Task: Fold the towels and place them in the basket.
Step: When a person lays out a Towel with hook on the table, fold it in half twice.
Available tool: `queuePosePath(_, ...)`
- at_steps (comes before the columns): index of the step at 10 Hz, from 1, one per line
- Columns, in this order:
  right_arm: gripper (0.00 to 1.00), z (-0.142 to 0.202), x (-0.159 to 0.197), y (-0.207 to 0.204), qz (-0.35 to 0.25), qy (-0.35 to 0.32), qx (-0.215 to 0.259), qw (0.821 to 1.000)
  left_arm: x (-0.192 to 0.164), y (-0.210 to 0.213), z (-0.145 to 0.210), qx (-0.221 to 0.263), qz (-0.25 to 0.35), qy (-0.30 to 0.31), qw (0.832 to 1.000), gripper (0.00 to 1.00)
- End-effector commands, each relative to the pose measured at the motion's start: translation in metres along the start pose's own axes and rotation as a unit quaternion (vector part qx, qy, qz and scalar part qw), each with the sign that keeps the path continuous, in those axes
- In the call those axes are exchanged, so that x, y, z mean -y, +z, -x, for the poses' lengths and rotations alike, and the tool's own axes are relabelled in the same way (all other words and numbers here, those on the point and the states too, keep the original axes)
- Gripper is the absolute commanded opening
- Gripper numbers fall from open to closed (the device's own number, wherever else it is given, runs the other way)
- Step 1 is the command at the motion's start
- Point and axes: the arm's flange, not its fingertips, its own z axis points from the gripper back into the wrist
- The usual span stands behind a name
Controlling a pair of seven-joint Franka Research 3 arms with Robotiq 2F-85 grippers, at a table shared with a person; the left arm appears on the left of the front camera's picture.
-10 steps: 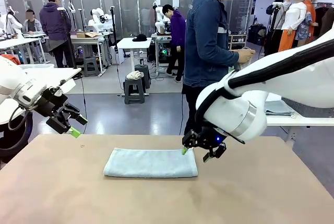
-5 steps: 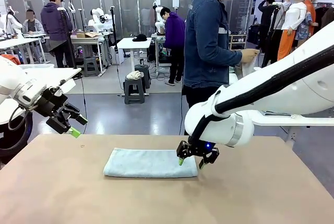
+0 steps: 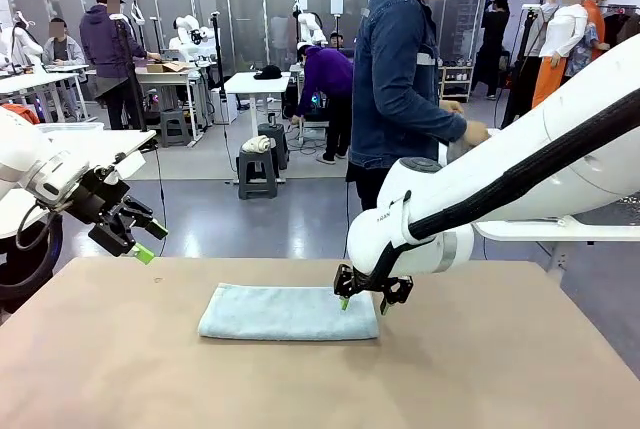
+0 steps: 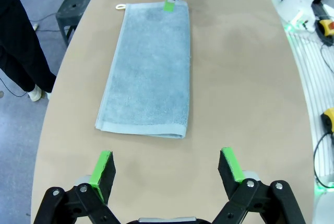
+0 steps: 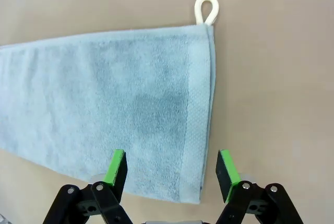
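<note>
Tabletop [image 3: 500, 369] is seen on the near side of the towel [image 3: 290, 312], which is laid flat on it as a long pale blue-grey strip. It seems to have been doubled over lengthwise already, though the layers cannot be counted with certainty.

At the towel's right-hand end the right gripper [image 3: 362, 304] is held low, fingers pointing down and jaws apart with nothing between them. In its wrist view the short hemmed edge is straddled: one green pad is placed over the cloth, the other over the board just beyond the edge. A white loop [image 5: 206, 9] is seen at the far corner of that same end. This placing is judged to be made so that the end can be pinched and carried over towards the other end for a further fold.

Beyond the towel's left end, and well above it, the left gripper [image 3: 152, 243] is held with its jaws spread wide and empty, probably kept clear so that the right arm's work is not hindered.

Past the towel's far edge a person [image 3: 400, 79] is stood, turned sideways.

Nothing is judged to have been put into the basket yet; the towel is not yet ready for it.
</note>
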Motion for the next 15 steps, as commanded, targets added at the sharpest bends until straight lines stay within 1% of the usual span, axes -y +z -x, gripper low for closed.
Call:
queuePosePath(1, 0.86, -0.013, -0.012, -0.009, 0.014, -0.039, 0.004, 0.999, 0.001, 0.001, -0.001, -0.002, -0.005, 0.002, 1.0, 1.0)
queuePosePath(3, 0.86, -0.02, -0.011, -0.016, 0.027, -0.055, 0.005, 0.998, 0.001, 0.001, -0.001, -0.002, -0.005, 0.002, 1.0, 1.0)
queuePosePath(6, 0.86, -0.021, -0.008, -0.022, 0.036, -0.052, -0.006, 0.998, 0.001, 0.001, -0.001, -0.002, -0.005, 0.002, 1.0, 1.0)
queuePosePath(7, 0.66, -0.022, -0.007, -0.023, 0.035, -0.057, -0.011, 0.998, 0.001, 0.001, -0.001, -0.002, -0.005, 0.002, 1.0, 1.0)
queuePosePath(11, 0.66, -0.022, -0.013, -0.024, 0.058, -0.05, -0.009, 0.997, 0.001, 0.001, -0.001, -0.002, -0.005, 0.002, 1.0, 1.0)
queuePosePath(12, 0.47, -0.022, -0.013, -0.025, 0.065, -0.045, -0.007, 0.997, 0.001, 0.001, -0.001, -0.002, -0.005, 0.002, 1.0, 1.0)
queuePosePath(15, 0.47, -0.023, -0.013, -0.029, 0.078, -0.041, -0.011, 0.996, 0.001, 0.001, -0.001, -0.002, -0.005, 0.002, 1.0, 1.0)
